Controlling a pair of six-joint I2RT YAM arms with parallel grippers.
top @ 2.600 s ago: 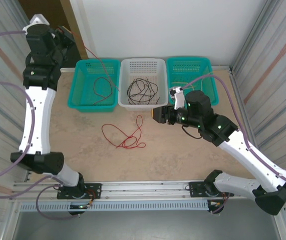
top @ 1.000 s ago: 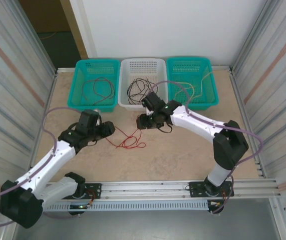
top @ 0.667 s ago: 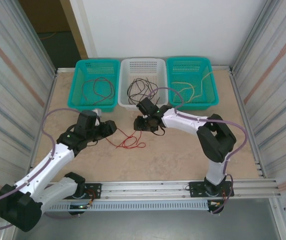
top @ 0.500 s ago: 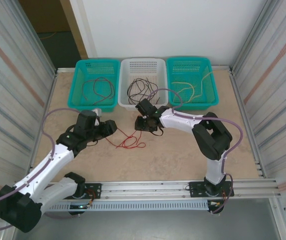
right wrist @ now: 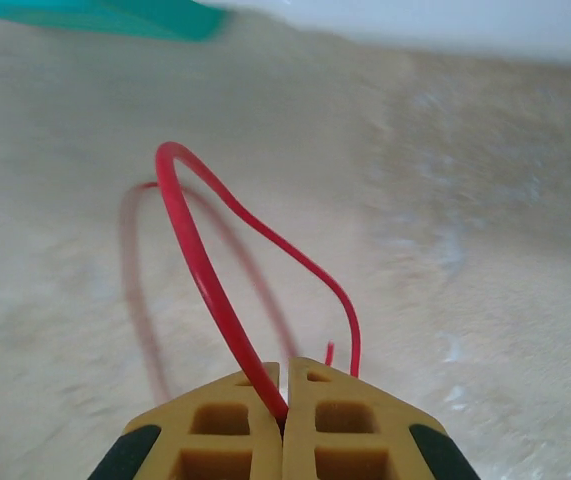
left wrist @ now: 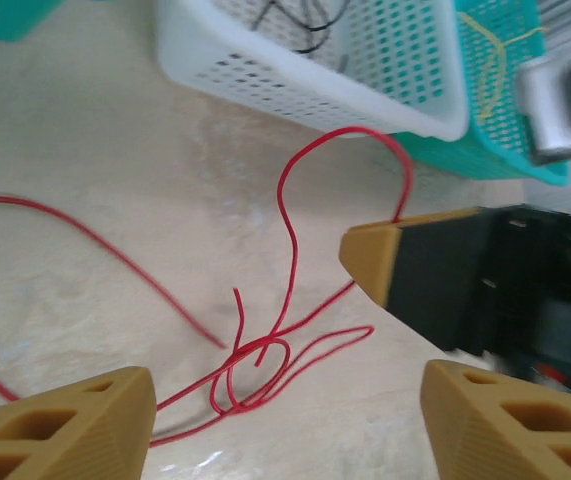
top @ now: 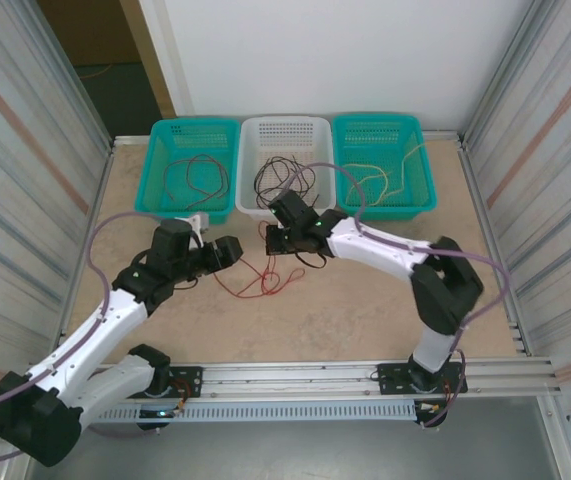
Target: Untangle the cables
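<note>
Watching the right hand (right wrist: 283,395): its fingers are pressed tight together on the red cable (right wrist: 200,270). The cable arcs up out of the pinch in a tall loop and drops back toward the tabletop (right wrist: 485,250) just ahead of the fingertips.

The left hand (left wrist: 285,385) has its fingers spread wide with nothing between them. Just ahead of that gap the red cable lies flat in a small knot of crossed loops. One strand trails off to that hand's left. Another climbs ahead and to its right, up to the tan fingertip of the right hand.

Obstructions: the right hand's black body stands close ahead and to the right of the left hand, blocking its line to the right teal basket (top: 420,165). From above, the two hands are near each other but apart, with the knot low between them. The right arm's purple hose (top: 350,190) arches over the near edge of the baskets.

Containers: three baskets stand in a row beyond both hands.
- White basket (top: 248,160), just behind the right hand: black cables (top: 285,180) in a loose coil.
- Left teal basket (top: 155,165), beyond the left hand: a looped cable (top: 197,178), dark reddish, exact colour unclear.
- Right teal basket: pale yellow cable (top: 375,180).
</note>
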